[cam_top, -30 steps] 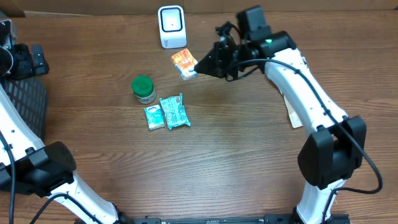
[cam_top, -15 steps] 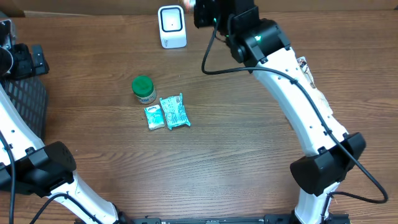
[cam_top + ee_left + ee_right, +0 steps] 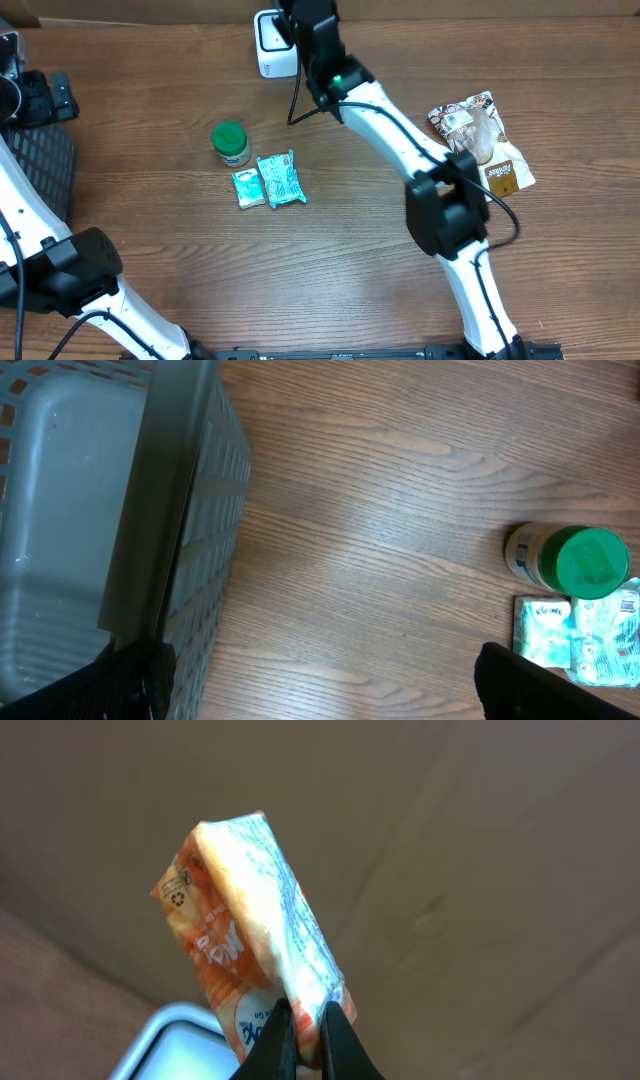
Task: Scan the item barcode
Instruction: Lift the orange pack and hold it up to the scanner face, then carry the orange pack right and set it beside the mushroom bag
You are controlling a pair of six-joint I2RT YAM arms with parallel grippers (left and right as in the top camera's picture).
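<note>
The right arm (image 3: 390,120) reaches across the brown wooden table (image 3: 350,250) to its 12 o'clock edge, where the wrist hangs over the small white box-shaped scanner (image 3: 266,48) and covers part of it. In the right wrist view the right jaws are clamped together on the lower end of a crinkly orange-and-white plastic packet (image 3: 245,945). The packet stands tilted up toward 11 o'clock from the jaws, held in the air against a plain brown cardboard backdrop. A pale rounded corner of the scanner (image 3: 170,1045) shows below it, at 7 o'clock. From overhead the packet is out of view beyond the top edge.

The left jaws stand wide apart with nothing between them, only their dark tips showing at the lower corners of the left wrist view. They hang above bare table beside a grey perforated plastic basket (image 3: 100,510), which sits at the table's 9 o'clock edge.

At about 10 o'clock of the table's centre stands a small white jar with a green lid (image 3: 231,143). Two teal sachets (image 3: 270,182) lie side by side just beside it, at its 5 o'clock. A brown printed snack pouch (image 3: 481,140) lies flat at 2 o'clock, well apart from them.
</note>
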